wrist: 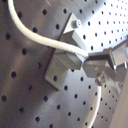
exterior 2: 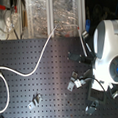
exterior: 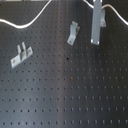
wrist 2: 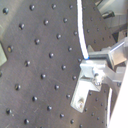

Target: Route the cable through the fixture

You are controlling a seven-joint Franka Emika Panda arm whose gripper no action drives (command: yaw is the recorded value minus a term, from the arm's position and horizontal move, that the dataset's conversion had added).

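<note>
A thin white cable (exterior 2: 42, 56) lies in a long curve across the dark perforated counter (exterior 2: 42, 91). In the second exterior view it runs from a loop at the second exterior view's left edge, dips, then climbs diagonally toward the far side before bending down again to the white robot arm (exterior 2: 107, 49) on the second exterior view's right. Its long axis runs roughly left to right across the board.

In the first exterior view the same cord (exterior: 30, 22) sweeps along the far edge of the board and reaches the pincer (exterior: 96, 25), which stands upright above the holes.

The first wrist view shows the cable (wrist: 35, 37) as a smooth, round, off-white strand with a faint twisted texture. It passes across a small grey metal clip (wrist: 67, 50) bolted to the board and enters the pincer (wrist: 97, 65), whose fingers are closed on it.

Two more clips stand free on the counter in the first exterior view: one (exterior: 73, 33) near the pincer, another (exterior: 20, 55) well apart toward the first exterior view's left.
</note>
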